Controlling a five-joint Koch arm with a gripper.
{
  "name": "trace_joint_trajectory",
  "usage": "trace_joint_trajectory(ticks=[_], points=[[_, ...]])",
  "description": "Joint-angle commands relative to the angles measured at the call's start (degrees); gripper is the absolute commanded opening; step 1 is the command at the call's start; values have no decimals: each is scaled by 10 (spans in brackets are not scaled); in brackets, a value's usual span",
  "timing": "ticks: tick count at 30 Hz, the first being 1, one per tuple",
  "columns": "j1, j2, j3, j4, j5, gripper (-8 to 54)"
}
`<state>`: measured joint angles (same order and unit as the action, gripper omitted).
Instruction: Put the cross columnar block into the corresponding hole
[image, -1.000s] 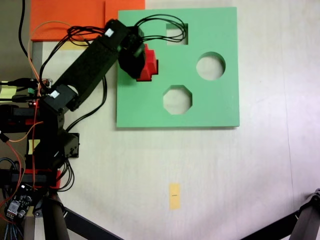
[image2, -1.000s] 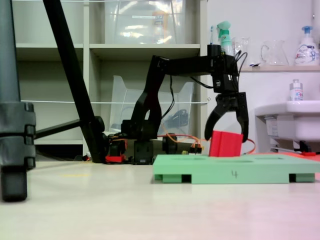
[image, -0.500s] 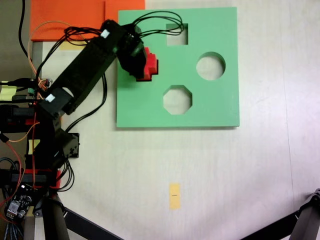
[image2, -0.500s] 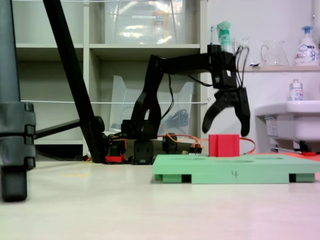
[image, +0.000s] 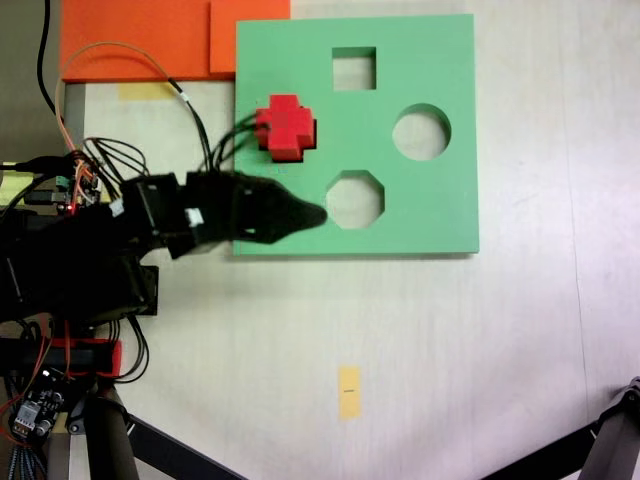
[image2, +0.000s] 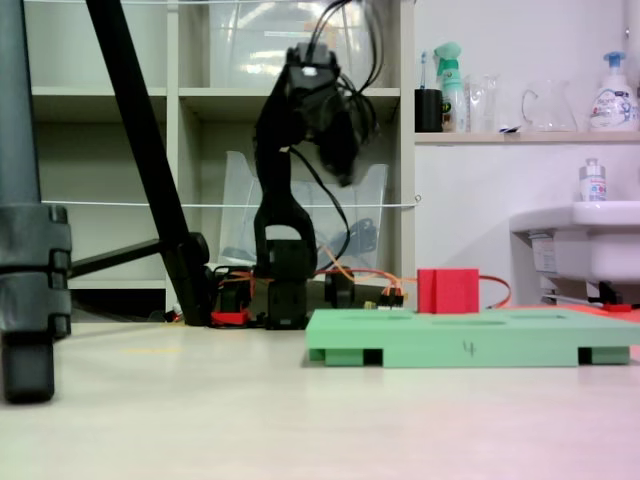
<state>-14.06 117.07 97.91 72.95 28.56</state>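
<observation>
The red cross columnar block (image: 285, 127) sits in the green foam board (image: 430, 215), standing proud of its top face in the low fixed view (image2: 449, 291). The plus-shaped hole is under it, so I can't tell how deep it has gone. The gripper (image: 312, 214) is well clear, below the block in the top-down fixed view, holding nothing. In the low fixed view the gripper (image2: 345, 172) hangs high above the board. Its jaws run together into 1 dark point, so I can't tell whether they're spread or pressed together. The risk as I see it: if the block is only perched on the rim, not seated, any nudge of the board could tip it out.
</observation>
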Motion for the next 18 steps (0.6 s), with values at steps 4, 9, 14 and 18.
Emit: trace_joint_trajectory(ticks=[4, 9, 14, 18], points=[[163, 98, 341, -592, -207, 342], [188, 149, 548, -668, -215, 343], [173, 157, 700, -669, -211, 364], [154, 156, 772, -671, -204, 366]])
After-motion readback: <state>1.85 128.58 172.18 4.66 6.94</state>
